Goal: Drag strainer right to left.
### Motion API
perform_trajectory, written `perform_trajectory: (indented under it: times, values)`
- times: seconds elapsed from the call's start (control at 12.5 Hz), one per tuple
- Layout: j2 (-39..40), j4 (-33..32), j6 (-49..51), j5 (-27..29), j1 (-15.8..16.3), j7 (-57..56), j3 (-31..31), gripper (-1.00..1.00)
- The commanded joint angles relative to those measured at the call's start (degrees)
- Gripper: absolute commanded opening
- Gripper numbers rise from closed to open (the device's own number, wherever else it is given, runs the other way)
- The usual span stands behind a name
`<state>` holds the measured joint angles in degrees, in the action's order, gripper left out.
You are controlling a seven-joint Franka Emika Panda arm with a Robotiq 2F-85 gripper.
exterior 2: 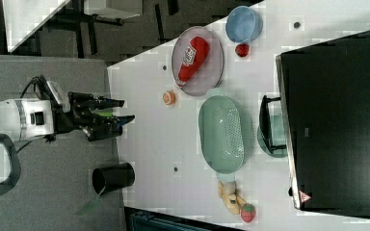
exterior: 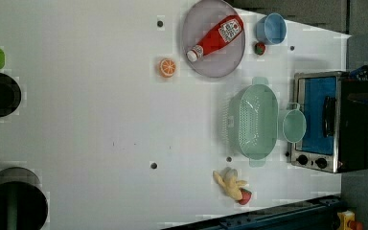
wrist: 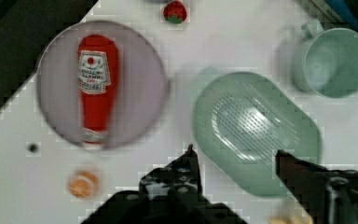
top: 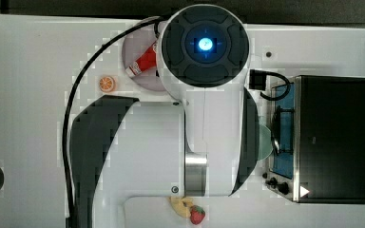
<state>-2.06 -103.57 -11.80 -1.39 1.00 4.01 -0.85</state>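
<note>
A white bench carries everything here, with dark floor beyond its edges. The largest item is the toaster oven, black-topped with a blue-lit door, at the left view's 3 o'clock edge. Next in size is the strainer, a mint-green oval resting flat on the bench just beside the oven's front. A mint cup sits between the two, close to the strainer's rim. At the strainer's 11 o'clock in the left view lies a grey-lilac plate holding a ketchup bottle, with a blue cup and a strawberry past it. An orange slice sits off the plate's edge, and a banana lies at the strainer's 7 o'clock.

The gripper hangs well above the bench, fingers spread apart and empty, the strainer's rim between them in the wrist view.

Risks I would expect: a descent that lands on the perforated bottom instead of the rim would slip. A drag with downward tilt could tip the light plastic. A crooked path might sweep the plate or banana along.
</note>
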Motion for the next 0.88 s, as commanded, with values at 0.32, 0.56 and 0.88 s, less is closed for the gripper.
perform_trajectory:
  times: [0.32, 0.56, 0.88]
  values:
    - [-28.9, -20.2, 10.0, -0.6, -1.7, 0.9, -3.0, 1.0]
    - [-25.6, -24.3, 7.2, -0.6, -1.6, 3.0, -2.5, 1.0]
    - [-17.1, -31.2, -5.4, -0.6, -1.5, 13.9, -2.4, 1.0]
